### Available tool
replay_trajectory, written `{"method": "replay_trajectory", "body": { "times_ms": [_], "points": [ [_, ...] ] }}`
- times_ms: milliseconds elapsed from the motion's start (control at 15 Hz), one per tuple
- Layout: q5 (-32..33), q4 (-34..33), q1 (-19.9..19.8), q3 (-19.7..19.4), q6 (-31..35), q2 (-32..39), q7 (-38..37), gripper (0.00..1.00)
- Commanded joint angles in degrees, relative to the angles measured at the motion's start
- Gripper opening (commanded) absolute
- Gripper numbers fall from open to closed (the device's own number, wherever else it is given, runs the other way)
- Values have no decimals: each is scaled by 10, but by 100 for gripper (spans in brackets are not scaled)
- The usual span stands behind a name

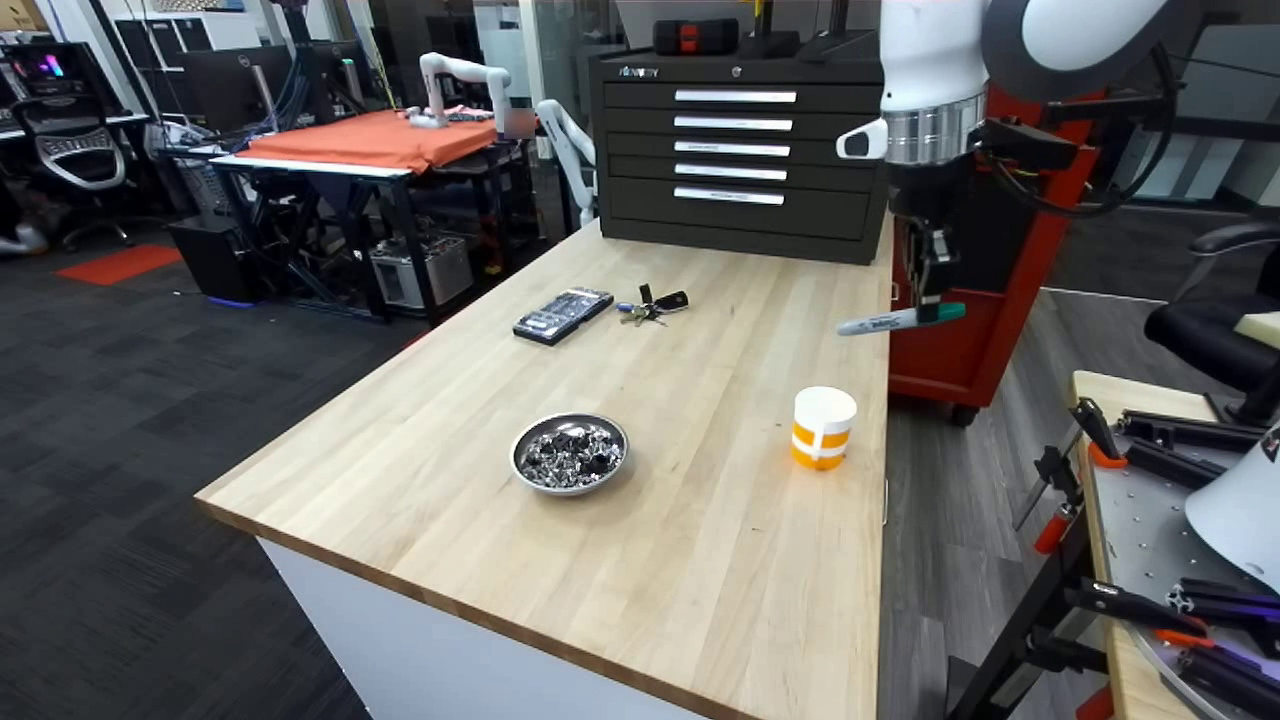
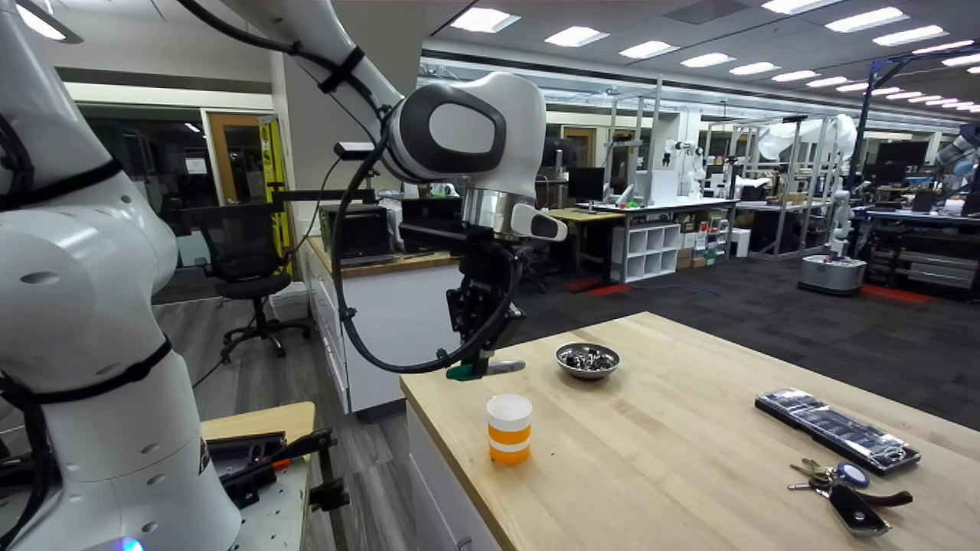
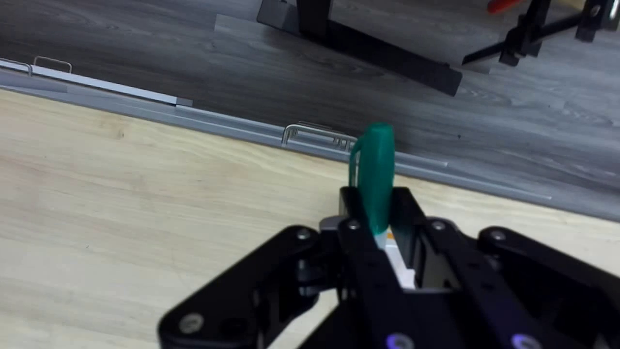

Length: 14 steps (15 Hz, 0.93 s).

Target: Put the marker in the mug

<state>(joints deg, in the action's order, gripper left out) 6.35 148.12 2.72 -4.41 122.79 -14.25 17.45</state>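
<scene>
Pale tabletop (image 1: pixel 695 390) bore the mug (image 1: pixel 823 430); at its one o'clock in an exterior view, fingers (image 1: pixel 929 300) pinched the marker (image 1: pixel 892 321) aloft by its cap (image 1: pixel 951 312). Likely light, stiff, slick, it seemed well held.

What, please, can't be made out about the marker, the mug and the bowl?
Both exterior views: the inside floor of the mug, hidden by its sides.
Wrist view: most of the mug and much of the marker, hidden by the gripper.
An exterior view: the lettering on the marker, too small to read clearly.
Both exterior views: the pieces in the bowl, too small to identify.
</scene>
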Motion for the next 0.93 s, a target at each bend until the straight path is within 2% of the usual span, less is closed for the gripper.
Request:
{"method": "replay_trajectory", "body": {
  "times_ms": [0, 400, 867],
  "points": [
    [4, 19, -2, 6, -46, -36, 52, 5],
    [16, -9, 7, 22, -93, -4, 96, 5],
    [47, -70, 15, 46, -138, 68, 117, 5]
  ]
}}
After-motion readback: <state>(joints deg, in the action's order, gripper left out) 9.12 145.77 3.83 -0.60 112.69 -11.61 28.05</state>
